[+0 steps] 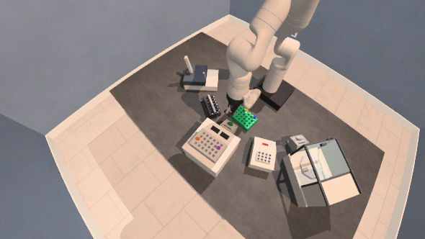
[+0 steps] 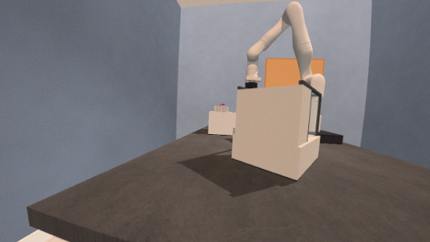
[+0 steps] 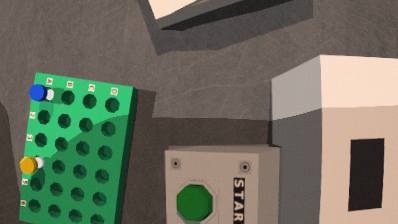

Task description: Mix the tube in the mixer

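The mixer (image 1: 210,145) is a cream box with a grey bore block. An orange-capped tube (image 1: 197,138) stands in a bore at the block's far corner, and a purple-capped tube (image 1: 218,147) stands in another bore. The two lamp windows on the mixer's top (image 1: 220,132) look dark. The green START key (image 3: 195,202) sits on the sloping front, directly below the wrist camera. My gripper (image 1: 230,108) hangs just above that key, between the mixer and the green rack (image 3: 77,155). Its fingers look shut and empty; the wrist view does not show them.
The rack holds a blue-capped tube (image 3: 38,92) and an amber-capped tube (image 3: 28,165) in its column A. The black magnet block (image 1: 212,105) stands close beside the gripper. The dry block (image 1: 264,152), the glass-walled balance (image 1: 316,173) and the spectrophotometer (image 1: 199,77) stand farther off.
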Available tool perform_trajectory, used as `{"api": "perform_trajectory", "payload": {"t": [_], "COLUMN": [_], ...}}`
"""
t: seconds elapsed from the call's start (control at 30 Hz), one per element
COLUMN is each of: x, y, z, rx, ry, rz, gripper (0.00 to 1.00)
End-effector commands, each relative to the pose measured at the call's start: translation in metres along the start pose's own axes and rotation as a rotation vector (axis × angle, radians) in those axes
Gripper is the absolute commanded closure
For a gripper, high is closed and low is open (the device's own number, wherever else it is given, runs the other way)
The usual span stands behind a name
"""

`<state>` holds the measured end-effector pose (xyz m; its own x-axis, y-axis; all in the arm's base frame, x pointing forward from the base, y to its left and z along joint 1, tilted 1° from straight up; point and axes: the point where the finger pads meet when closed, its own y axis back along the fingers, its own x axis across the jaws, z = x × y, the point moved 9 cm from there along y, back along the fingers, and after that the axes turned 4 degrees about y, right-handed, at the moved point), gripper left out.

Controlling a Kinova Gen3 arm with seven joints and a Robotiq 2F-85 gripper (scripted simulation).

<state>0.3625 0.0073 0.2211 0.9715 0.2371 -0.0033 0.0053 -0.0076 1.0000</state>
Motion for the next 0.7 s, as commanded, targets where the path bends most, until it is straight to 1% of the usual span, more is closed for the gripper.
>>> {"api": "perform_trajectory", "payload": {"t": [0.0, 0.67], "x": [0.0, 0.0], "y": [0.0, -0.022], "z": [0.0, 0.0], "rx": [0.0, 0.0], "ry": [0.0, 0.0], "rz": [0.002, 0.001], "gripper": [0.9, 0.9]}}
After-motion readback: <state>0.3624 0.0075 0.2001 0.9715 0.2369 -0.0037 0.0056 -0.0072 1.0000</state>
